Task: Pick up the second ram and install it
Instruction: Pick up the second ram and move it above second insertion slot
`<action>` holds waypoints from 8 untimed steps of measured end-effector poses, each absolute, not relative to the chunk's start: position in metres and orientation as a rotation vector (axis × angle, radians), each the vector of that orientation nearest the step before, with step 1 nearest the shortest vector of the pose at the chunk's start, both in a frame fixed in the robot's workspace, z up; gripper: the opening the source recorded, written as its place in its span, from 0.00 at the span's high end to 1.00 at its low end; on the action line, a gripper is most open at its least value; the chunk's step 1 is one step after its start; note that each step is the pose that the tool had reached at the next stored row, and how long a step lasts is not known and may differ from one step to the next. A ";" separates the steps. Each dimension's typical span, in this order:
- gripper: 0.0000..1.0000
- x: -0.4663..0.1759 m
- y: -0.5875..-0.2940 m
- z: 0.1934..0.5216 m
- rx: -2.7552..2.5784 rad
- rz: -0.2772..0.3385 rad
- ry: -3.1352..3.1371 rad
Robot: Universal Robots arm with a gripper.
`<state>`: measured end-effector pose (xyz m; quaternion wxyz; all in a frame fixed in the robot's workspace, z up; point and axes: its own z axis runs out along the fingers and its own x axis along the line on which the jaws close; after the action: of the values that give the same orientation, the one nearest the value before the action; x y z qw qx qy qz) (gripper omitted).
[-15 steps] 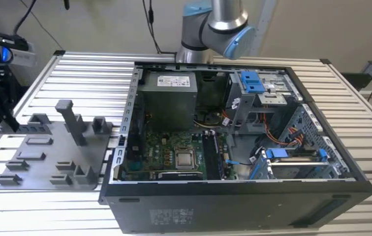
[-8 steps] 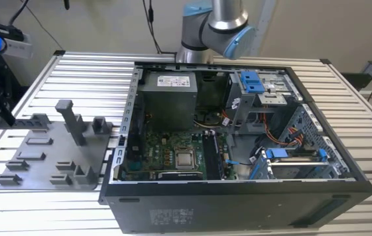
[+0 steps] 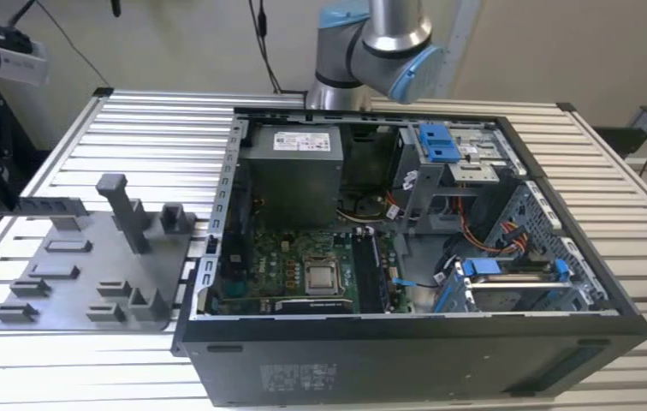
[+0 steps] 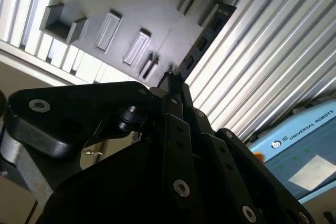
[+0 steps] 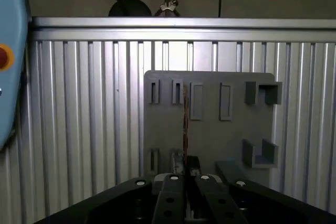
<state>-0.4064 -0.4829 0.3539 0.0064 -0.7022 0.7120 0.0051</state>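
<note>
gripper (image 5: 185, 174) clenched on the second ram (image 5: 185, 121); in the first wrist view the stick is edge-on, a thin line pinched between the two black fingers (image 5: 170, 198) and running out over the grey holder tray (image 5: 210, 135); in the second wrist view the ram (image 4: 207, 38) shows as a dark strip with a row of chips, sticking out past the fingertips (image 4: 176, 90) across the tray's edge (image 4: 157, 3) and the slatted table (image 4: 273, 61); in the exterior view the ram (image 3: 52, 205) sits level above the tray (image 3: 73, 291) at the exterior view's left, near the tall post (image 3: 124, 210); cannot tell whether it touches the tray's blocks below it; the open PC case (image 3: 415, 360) lies just beside the tray toward the exterior view's right, motherboard (image 3: 300, 257) exposed, well apart from the ram; arm (image 3: 381, 34) rises behind the case.
</note>
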 end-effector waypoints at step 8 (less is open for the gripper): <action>0.86 -0.406 -0.483 0.371 -2.197 0.016 2.228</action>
<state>-0.4064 -0.4829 0.3710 0.0064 -0.7022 0.7120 0.0051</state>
